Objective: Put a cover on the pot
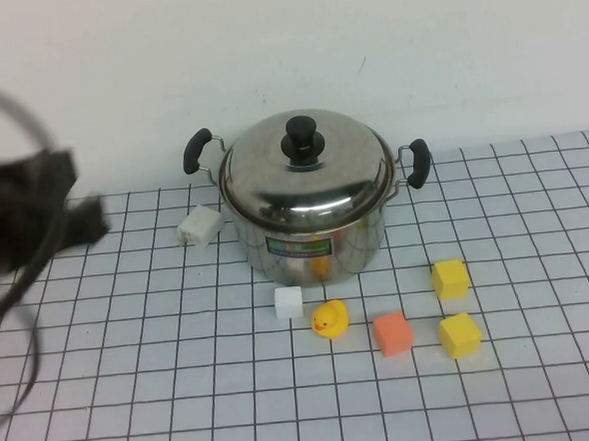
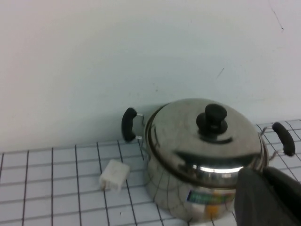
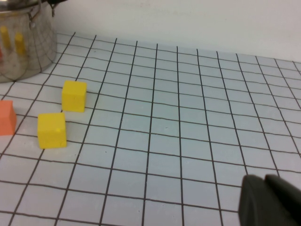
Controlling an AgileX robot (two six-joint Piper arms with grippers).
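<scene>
The steel pot stands at the back middle of the gridded table, its green-red label facing me and black handles on both sides. The domed steel lid with its black knob sits on the pot. My left gripper hangs blurred at the left, well apart from the pot and raised above the table. In the left wrist view the left gripper is shut and empty, with the pot and lid ahead of it. My right gripper is shut and empty over bare table, and the pot is far off.
A white block lies left of the pot. In front of the pot are a white cube, a yellow duck, an orange cube and two yellow cubes. A white wall rises close behind the pot.
</scene>
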